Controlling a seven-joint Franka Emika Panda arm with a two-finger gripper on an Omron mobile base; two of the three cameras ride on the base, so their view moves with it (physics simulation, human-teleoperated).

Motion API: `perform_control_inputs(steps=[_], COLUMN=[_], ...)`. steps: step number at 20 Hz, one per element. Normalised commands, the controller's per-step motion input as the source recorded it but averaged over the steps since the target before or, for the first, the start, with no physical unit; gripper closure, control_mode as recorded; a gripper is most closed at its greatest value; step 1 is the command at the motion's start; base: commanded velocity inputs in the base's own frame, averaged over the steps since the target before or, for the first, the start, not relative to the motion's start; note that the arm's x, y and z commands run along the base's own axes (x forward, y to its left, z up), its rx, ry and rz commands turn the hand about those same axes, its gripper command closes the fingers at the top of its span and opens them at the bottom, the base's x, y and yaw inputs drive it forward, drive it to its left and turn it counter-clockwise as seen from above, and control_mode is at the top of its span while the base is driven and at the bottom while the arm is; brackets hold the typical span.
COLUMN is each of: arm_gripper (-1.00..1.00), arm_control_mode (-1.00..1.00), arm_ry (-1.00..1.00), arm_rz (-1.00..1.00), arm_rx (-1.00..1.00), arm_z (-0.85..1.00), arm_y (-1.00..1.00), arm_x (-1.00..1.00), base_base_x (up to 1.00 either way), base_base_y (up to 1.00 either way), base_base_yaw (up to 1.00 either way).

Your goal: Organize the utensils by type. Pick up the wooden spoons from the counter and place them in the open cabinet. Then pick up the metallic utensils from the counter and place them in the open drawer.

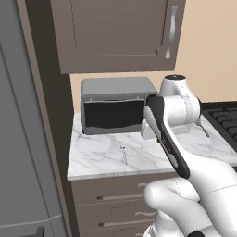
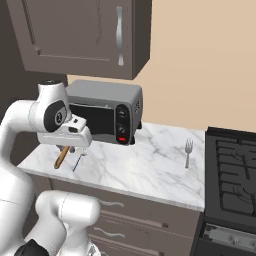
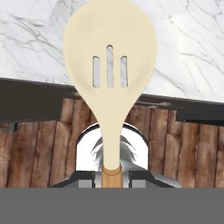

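My gripper (image 3: 112, 176) is shut on the orange-brown handle of a wooden spoon (image 3: 109, 52) with a pale slotted bowl. In the right base view the gripper (image 2: 68, 148) hangs over the left front of the white marble counter (image 2: 145, 165), and the spoon's handle (image 2: 61, 158) slants down out of it. A thin metallic utensil (image 1: 123, 151) lies on the counter just beside it (image 2: 77, 162). A metal fork (image 2: 188, 151) lies near the counter's right end (image 1: 203, 128). The open cabinet and open drawer are out of view.
A grey toaster oven (image 2: 105, 112) stands at the back of the counter. Above it hangs a wall cabinet (image 2: 75, 35) with its door closed. A black stove (image 2: 232, 170) adjoins the counter on the right. Closed drawer fronts (image 1: 111, 196) run below, and a tall grey panel (image 1: 23, 139) stands left.
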Motion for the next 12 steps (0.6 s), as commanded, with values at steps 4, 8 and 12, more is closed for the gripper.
perform_control_inputs(steps=[4,8,12], arm_gripper=[1.0,1.0,1.0], arm_control_mode=[1.0,1.0,1.0], arm_ry=[0.0,0.0,0.0], arm_rz=[0.0,0.0,0.0], arm_rx=[0.0,0.0,0.0], arm_z=[0.0,0.0,0.0], arm_y=[0.0,0.0,0.0], arm_x=[0.0,0.0,0.0], base_base_x=[-0.55,-0.68,-0.43], base_base_y=[-0.13,-0.42,-0.66], base_base_yaw=[0.0,0.1,0.27])
